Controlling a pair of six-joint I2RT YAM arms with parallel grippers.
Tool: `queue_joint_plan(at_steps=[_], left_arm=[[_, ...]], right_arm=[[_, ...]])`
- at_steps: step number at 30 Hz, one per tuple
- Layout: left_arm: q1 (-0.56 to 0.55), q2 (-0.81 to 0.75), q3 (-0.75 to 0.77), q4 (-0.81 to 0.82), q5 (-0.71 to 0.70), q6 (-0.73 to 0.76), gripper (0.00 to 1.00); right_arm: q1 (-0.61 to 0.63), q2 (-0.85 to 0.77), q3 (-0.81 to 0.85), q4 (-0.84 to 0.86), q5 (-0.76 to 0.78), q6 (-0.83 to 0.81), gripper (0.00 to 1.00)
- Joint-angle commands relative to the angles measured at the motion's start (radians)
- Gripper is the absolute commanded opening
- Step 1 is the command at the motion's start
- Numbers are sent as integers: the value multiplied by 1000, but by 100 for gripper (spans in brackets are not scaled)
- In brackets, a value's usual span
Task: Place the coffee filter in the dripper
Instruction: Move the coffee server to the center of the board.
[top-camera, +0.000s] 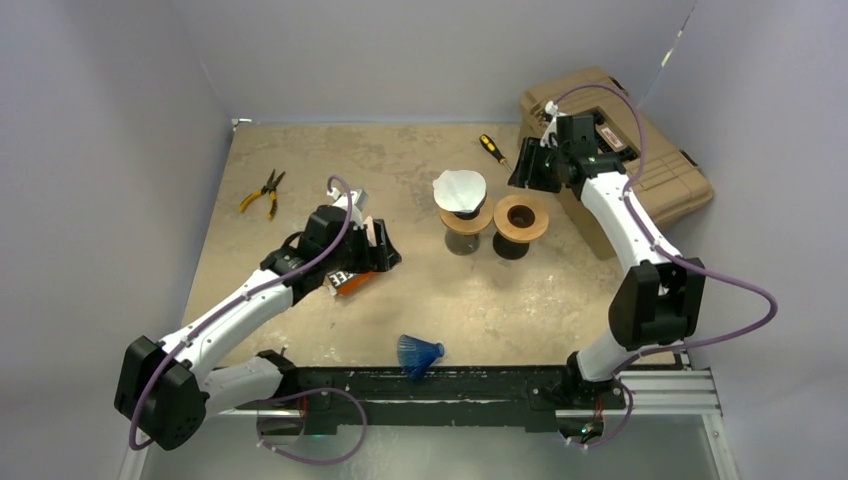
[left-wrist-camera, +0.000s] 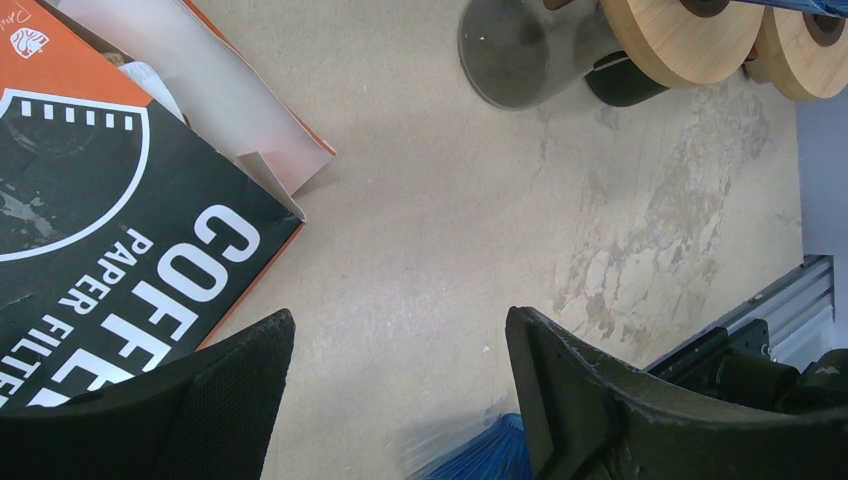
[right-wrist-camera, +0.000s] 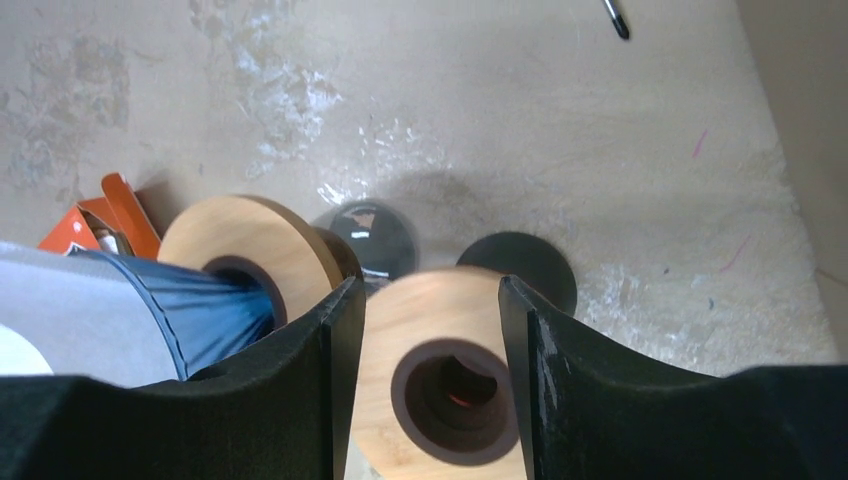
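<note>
- Coffee filter (top-camera: 459, 188) sits in dripper (top-camera: 467, 220).
- L gripper (left-wrist-camera: 398, 325) left of dripper, over filter box (left-wrist-camera: 100, 250), fingers wide, empty.
- R gripper (right-wrist-camera: 430, 290) right of it, fingers apart, empty.

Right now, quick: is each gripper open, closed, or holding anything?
Left gripper: open, holding nothing, beside the orange-and-black cardboard coffee filter box.
Right gripper: open, holding nothing, pointed at the empty round wooden stand.

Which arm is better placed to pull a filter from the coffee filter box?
Left, probably. The left pincer is open and sits right beside the filter box. The right pincer hangs over the empty wooden stand, much farther from the box.
</note>
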Motion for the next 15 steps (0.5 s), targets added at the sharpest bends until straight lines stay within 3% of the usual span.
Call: queue_joint_plan(at_steps=[1,15], left_arm=[[5,-21,-1,21,5,-13,77],[5,-19,-19,32,8,-19,77]], right_arm=[[7,57,95,12,11,-9,56],[69,211,184,-54,57,-54,56]])
